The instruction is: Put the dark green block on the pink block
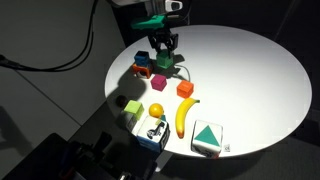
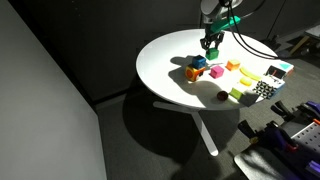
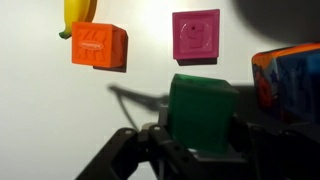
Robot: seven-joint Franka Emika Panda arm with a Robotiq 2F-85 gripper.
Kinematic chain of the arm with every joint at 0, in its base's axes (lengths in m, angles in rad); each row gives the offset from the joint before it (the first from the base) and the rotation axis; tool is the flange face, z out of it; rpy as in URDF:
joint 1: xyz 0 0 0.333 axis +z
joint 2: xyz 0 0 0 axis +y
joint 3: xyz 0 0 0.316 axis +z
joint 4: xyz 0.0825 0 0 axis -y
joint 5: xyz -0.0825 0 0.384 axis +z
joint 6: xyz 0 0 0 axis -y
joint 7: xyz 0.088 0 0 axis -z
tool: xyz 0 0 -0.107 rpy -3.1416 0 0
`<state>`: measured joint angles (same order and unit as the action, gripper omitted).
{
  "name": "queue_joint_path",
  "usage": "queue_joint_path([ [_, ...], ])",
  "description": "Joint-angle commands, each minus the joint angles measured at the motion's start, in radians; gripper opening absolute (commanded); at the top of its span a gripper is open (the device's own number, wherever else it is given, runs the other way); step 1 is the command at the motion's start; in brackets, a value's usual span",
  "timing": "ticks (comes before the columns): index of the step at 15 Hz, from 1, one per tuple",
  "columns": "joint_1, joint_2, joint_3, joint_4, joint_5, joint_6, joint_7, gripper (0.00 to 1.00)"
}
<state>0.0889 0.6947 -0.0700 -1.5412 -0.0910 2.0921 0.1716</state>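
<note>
My gripper (image 3: 200, 140) is shut on the dark green block (image 3: 203, 105) and holds it above the table. The pink block (image 3: 195, 35) lies on the white table just ahead of the held block, apart from it. In both exterior views the gripper (image 1: 165, 55) (image 2: 211, 45) hangs over the cluster of blocks, with the green block (image 1: 165, 62) between its fingers and the pink block (image 1: 160, 82) (image 2: 215, 71) close below and beside it.
An orange-red cube (image 3: 98, 45) and a banana (image 3: 78, 12) lie beside the pink block. An orange and blue block (image 3: 290, 75) stands on the other side. A yellow ball (image 1: 156, 110), a pale yellow-green block (image 1: 133, 108) and a big white cube with a green triangle (image 1: 207, 138) lie near the table's edge (image 1: 290, 120).
</note>
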Motion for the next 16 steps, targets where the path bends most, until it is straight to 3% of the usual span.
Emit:
queue_joint_path([
  [1, 0.001, -0.058, 0.007, -0.08, -0.028, -0.001, -0.022, 0.31],
  [16, 0.02, -0.152, 0.006, -0.275, -0.122, 0.107, -0.005, 0.31],
])
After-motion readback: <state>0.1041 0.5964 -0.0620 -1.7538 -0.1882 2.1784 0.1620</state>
